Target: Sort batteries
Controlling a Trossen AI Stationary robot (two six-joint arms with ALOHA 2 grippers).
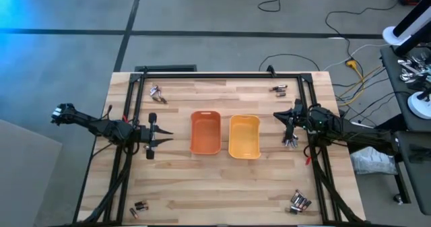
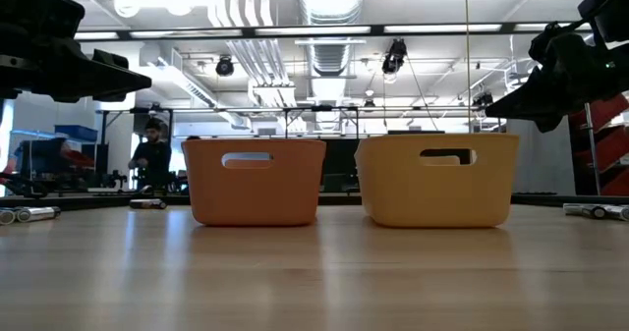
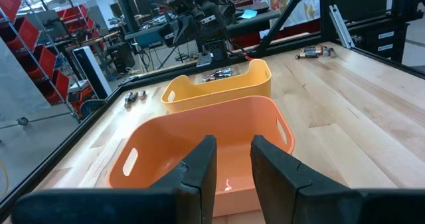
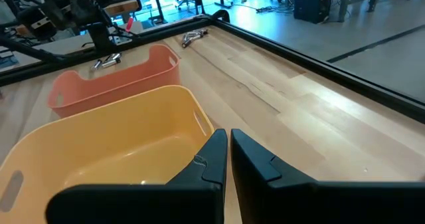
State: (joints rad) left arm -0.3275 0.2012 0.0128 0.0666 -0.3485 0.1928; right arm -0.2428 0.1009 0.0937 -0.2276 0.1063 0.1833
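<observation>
We see two trays side by side at the middle of the wooden desk (image 1: 202, 186): an orange tray (image 1: 205, 132) on the left and a yellow tray (image 1: 244, 136) on the right, close together but with a thin gap between them. The batteries lie in four small clusters near the desk's corners: one at the far left (image 1: 157, 93), one at the far right (image 1: 279, 89), one at the near left (image 1: 139, 207) and one at the near right (image 1: 300, 201), and in a fifth under the right tool. The left tool (image 1: 152, 137) hangs just left of the orange tray, its fingers (image 3: 199, 167) slightly parted with nothing between them. The right tool (image 1: 291, 127) hangs just right of the yellow tray, its fingers (image 4: 211, 159) almost together, only a narrow slit between them, also holding nothing. Both trays look bare inside where the wrist views show them. In the low view a person (image 2: 152, 157) stands in the room beyond the desk.
</observation>
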